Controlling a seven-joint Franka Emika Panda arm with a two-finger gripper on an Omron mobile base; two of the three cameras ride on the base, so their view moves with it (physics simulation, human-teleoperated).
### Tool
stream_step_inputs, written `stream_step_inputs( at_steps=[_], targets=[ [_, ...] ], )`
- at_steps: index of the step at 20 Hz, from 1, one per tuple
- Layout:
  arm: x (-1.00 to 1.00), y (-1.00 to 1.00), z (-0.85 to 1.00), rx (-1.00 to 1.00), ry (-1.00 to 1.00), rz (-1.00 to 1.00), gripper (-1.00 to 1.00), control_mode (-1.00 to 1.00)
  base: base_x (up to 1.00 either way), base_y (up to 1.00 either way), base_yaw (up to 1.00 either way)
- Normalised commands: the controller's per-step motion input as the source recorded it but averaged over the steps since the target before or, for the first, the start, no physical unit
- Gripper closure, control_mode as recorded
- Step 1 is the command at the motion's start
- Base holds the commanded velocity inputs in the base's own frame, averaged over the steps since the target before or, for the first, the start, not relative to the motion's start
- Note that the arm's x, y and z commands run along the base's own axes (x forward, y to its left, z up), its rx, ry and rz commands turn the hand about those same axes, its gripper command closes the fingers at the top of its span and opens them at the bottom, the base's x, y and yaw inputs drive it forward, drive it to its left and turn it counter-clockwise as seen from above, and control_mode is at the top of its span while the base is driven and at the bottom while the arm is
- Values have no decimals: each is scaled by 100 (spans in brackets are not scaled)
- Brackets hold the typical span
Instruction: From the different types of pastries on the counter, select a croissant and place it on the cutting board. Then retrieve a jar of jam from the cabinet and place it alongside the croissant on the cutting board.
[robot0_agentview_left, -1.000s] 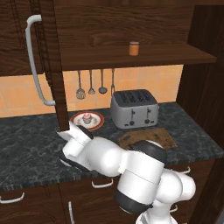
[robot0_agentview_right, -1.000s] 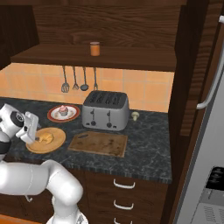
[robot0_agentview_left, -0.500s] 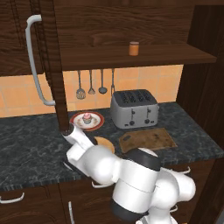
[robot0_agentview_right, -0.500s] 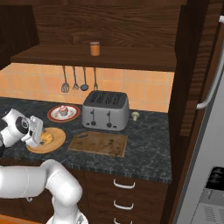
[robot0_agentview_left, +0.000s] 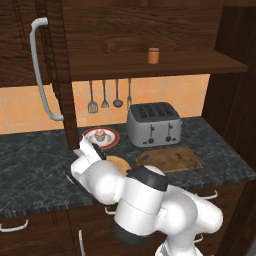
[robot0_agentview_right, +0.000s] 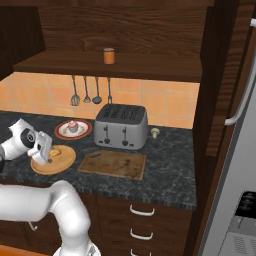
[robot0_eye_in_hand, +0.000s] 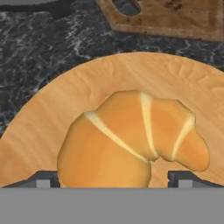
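The golden-brown croissant (robot0_eye_in_hand: 131, 140) lies on a round light-wood plate (robot0_eye_in_hand: 52, 118), just left of the dark cutting board (robot0_agentview_right: 114, 164). My gripper (robot0_eye_in_hand: 113, 180) hangs open right above it, one fingertip (robot0_eye_in_hand: 43, 179) at each side of the pastry, and neither visibly presses it. From the base views the hand (robot0_agentview_right: 41, 149) sits low over the plate (robot0_agentview_left: 119, 162). The pink-frosted cupcake (robot0_agentview_left: 100, 134) rests on a red-rimmed plate behind. The orange jam jar (robot0_agentview_left: 153, 55) stands on the cabinet shelf (robot0_agentview_left: 150, 67). The cutting board (robot0_agentview_left: 172, 159) is bare.
A silver toaster (robot0_agentview_left: 152, 124) stands behind the cutting board on the black counter (robot0_agentview_left: 30, 165). Utensils (robot0_agentview_left: 105, 97) hang on the tiled wall. A tall door with a curved grey handle (robot0_agentview_left: 37, 70) is at the left, and a dark side panel (robot0_agentview_right: 220, 100) at the right.
The hand has moved right and lower, from over the left part of the light-wood plate to just over the croissant. The croissant has shifted towards the back of its plate; nothing else on the counter has shifted.
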Motion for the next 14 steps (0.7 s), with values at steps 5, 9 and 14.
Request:
stream_step_inputs(
  at_steps=[5, 9, 14],
  targets=[
    [7, 0, -2, 0, 4, 0, 100, -100, 0, 0, 0],
    [10, -26, 77, -3, 3, 0, 100, -100, 0, 0, 0],
    [0, -35, 6, 1, 0, -1, 100, -100, 0, 0, 0]
  ],
)
